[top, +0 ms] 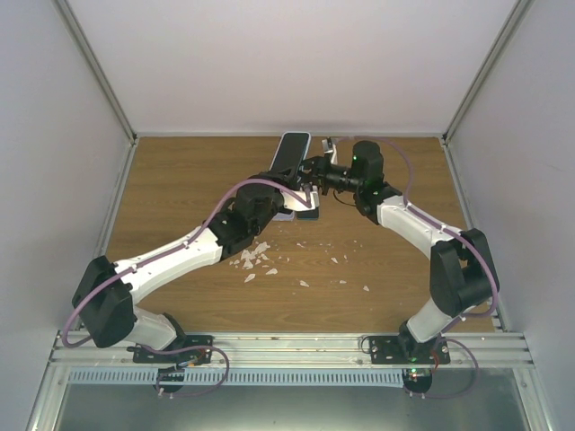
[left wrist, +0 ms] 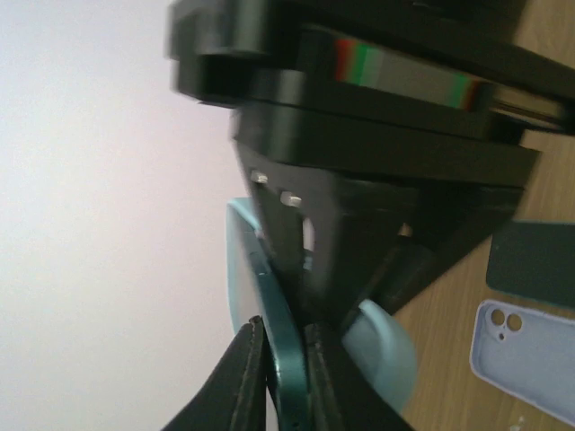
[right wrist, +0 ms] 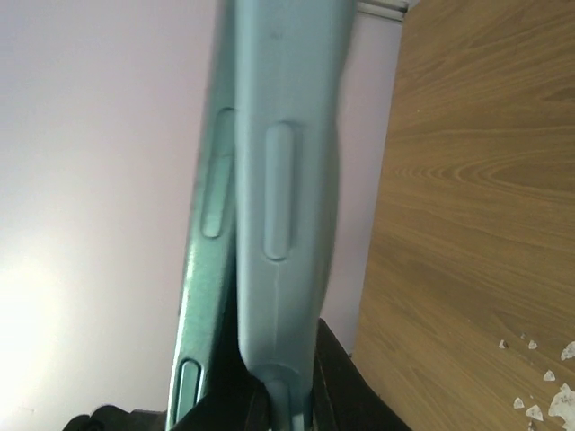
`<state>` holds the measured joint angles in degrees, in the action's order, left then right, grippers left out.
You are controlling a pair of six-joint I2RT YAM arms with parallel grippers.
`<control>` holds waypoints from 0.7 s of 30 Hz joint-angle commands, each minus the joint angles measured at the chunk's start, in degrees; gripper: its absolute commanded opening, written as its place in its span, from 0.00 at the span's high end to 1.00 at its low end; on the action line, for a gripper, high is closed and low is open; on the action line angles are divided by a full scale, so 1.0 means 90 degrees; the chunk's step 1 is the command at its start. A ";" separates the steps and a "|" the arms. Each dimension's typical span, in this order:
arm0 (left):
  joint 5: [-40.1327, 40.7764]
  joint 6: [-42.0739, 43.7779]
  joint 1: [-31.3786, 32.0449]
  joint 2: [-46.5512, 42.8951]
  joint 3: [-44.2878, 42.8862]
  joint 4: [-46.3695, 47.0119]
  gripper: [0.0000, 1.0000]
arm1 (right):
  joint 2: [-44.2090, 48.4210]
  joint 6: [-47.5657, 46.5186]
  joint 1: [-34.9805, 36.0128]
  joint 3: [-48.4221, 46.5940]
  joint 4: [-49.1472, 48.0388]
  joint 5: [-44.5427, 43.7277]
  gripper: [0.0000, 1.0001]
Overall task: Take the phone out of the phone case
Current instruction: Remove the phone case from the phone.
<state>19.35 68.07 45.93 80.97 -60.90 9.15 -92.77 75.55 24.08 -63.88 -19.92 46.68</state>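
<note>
The right claw (right wrist: 284, 400) was clamped shut on the lower end of the pale blue-green phone case (right wrist: 292, 162). It held the case lifted off the bench (top: 180, 189), with the case's length rising away from the fingers. This looked like an anchoring grip, steadying the case so the other arm could pull against it.

The left claw (left wrist: 283, 339) was closed on the thin, darker teal edge of the phone (left wrist: 260, 269), pinched directly between its fingertips. The case's rounded corner showed just behind and to the right of that claw.

From the right wrist, the phone's edge ran beside the case on that claw's left with a dark seam between them, so the phone appeared partly peeled free.

A lilac case (left wrist: 521, 359) and a dark slab (left wrist: 535, 265) lay on the bench beyond the left claw, well apart from it.
</note>
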 commanded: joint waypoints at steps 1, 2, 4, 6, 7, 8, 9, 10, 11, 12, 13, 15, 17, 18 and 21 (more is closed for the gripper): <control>0.0425 -0.0567 -0.0318 -0.0040 -0.0594 0.0191 0.94 | 0.0096 -0.0370 0.0148 -0.0099 0.0086 0.0826 1.00; 0.0353 -0.0813 -0.0318 -0.0068 -0.0720 -0.0012 0.97 | 0.0077 -0.0401 0.0147 -0.0100 0.0142 0.0798 0.99; 0.0185 -0.1178 -0.0297 -0.0137 -0.0856 -0.0349 1.00 | 0.0064 -0.0444 0.0143 -0.0100 0.0212 0.0746 0.99; 0.0115 -0.1380 -0.0250 -0.0197 -0.0865 -0.0518 1.00 | 0.0035 -0.0462 0.0146 -0.0108 0.0262 0.0718 1.00; 0.0098 -0.1425 -0.0216 -0.0227 -0.0832 -0.0543 1.00 | 0.0019 -0.0474 0.0143 -0.0114 0.0290 0.0695 1.00; 0.0091 -0.1441 -0.0177 -0.0265 -0.0786 -0.0540 1.00 | 0.0017 -0.0482 0.0138 -0.0126 0.0329 0.0680 1.00; 0.0094 -0.1463 -0.0143 -0.0298 -0.0736 -0.0532 1.00 | 0.0008 -0.0512 0.0130 -0.0145 0.0372 0.0661 0.99; 0.0097 -0.1484 -0.0115 -0.0324 -0.0709 -0.0525 1.00 | 0.0004 -0.0547 0.0128 -0.0160 0.0426 0.0628 1.00; 0.0091 -0.1538 -0.0089 -0.0339 -0.0712 -0.0540 1.00 | -0.0012 -0.0604 0.0129 -0.0181 0.0476 0.0600 0.99; 0.0079 -0.1599 -0.0075 -0.0344 -0.0750 -0.0583 1.00 | -0.0014 -0.0688 0.0119 -0.0208 0.0584 0.0554 0.99; 0.0068 -0.1657 -0.0069 -0.0353 -0.0802 -0.0624 1.00 | -0.0015 -0.0781 0.0111 -0.0223 0.0698 0.0489 0.99; 0.0066 -0.1780 -0.0064 -0.0337 -0.0960 -0.0712 1.00 | -0.0019 -0.0929 0.0085 -0.0236 0.0923 0.0365 1.00; 0.0065 -0.1876 -0.0065 -0.0323 -0.1086 -0.0817 1.00 | -0.0022 -0.1058 0.0058 -0.0237 0.1079 0.0258 1.00; 0.0059 -0.1916 -0.0065 -0.0329 -0.1130 -0.0850 1.00 | -0.0024 -0.1110 0.0043 -0.0244 0.1154 0.0204 1.00; 0.0016 -0.2009 -0.0065 -0.0342 -0.1239 -0.0946 1.00 | -0.0052 -0.1273 -0.0006 -0.0270 0.1356 0.0048 0.99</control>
<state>18.46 51.94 45.71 80.86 -67.13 -3.84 -92.77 72.93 24.32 -65.60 -12.23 47.29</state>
